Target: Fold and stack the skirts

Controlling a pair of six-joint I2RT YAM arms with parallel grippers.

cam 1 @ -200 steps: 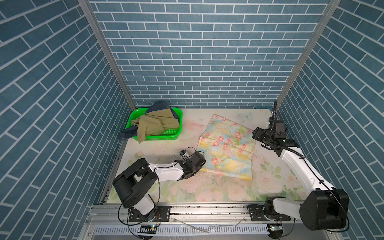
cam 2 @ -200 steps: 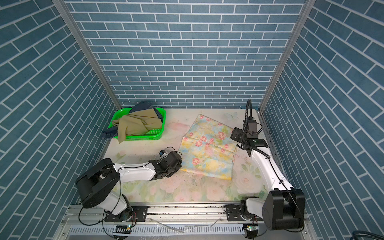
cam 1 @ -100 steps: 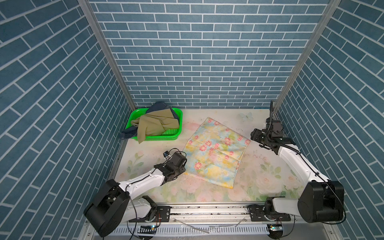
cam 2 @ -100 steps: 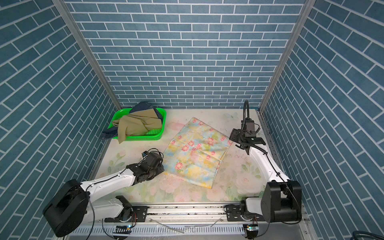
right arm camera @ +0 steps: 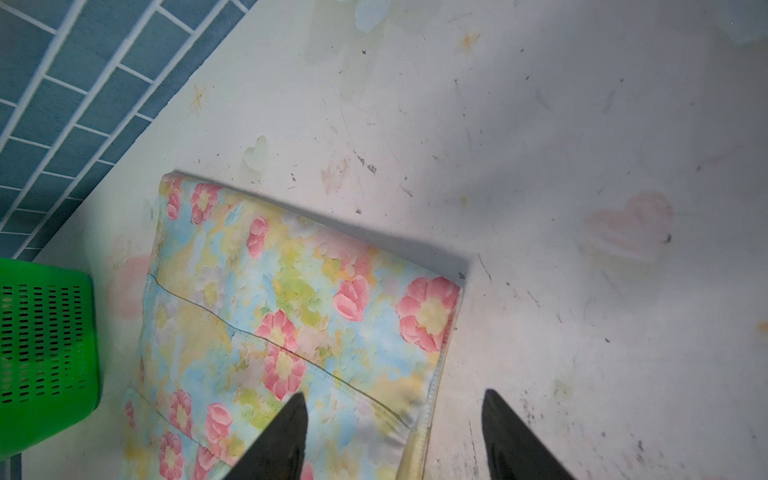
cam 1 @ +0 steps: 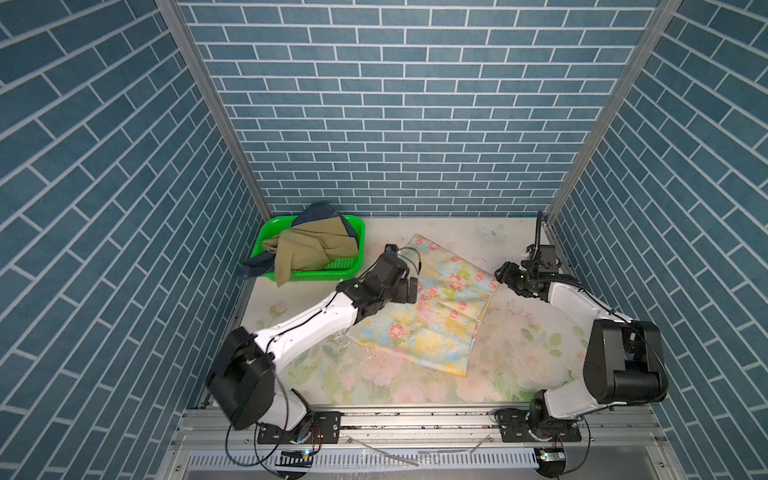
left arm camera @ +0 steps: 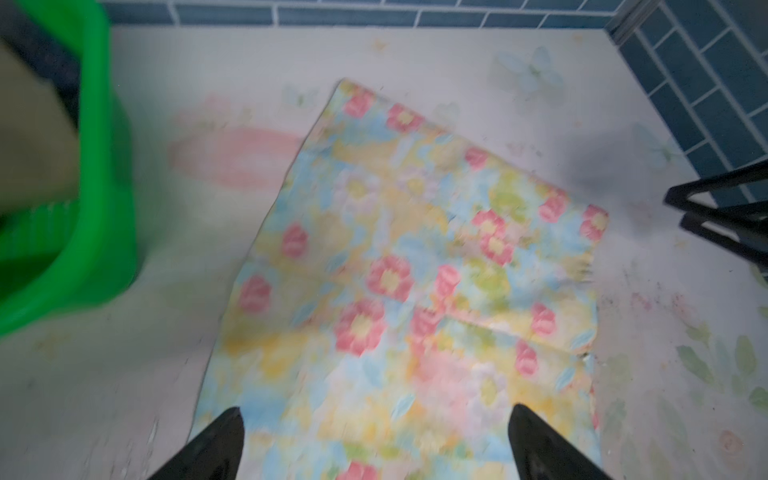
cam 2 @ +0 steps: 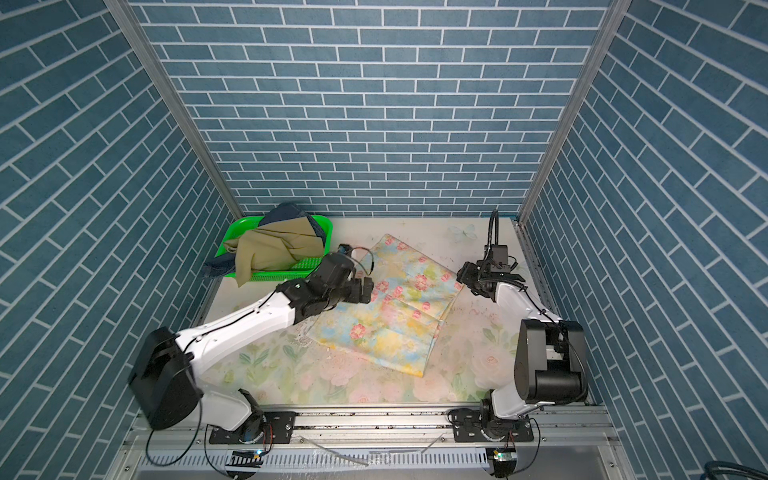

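Left gripper (cam 1: 409,289) hangs over the left edge of the floral skirt (cam 1: 432,320), a little left of centre in both top views. From my desk I see its jaws standing wide apart with nothing between them. The left wrist view agrees: both black fingers (left arm camera: 212,453) are spread above the cloth and pinch none of it, though that picture is blurred.

I find the right gripper (cam 1: 500,274) at the skirt's right-hand corner, right of centre in the frame. Its jaws are partly parted and hold nothing. In the right wrist view one finger (right arm camera: 286,428) sits over the print and its partner over the bare table (right arm camera: 582,166), with the hem running under the gap. Neither finger touches the cloth.

The floral skirt lies flat and slanted mid-table, folded, with one layer's edge crossing its middle. The olive skirt (cam 1: 307,249) is heaped in the green basket (cam 1: 332,272) at the table's back-left corner and spills over the front rim. The denim skirt (cam 1: 322,212) lies under it, showing at the back and hanging out at the basket's left.
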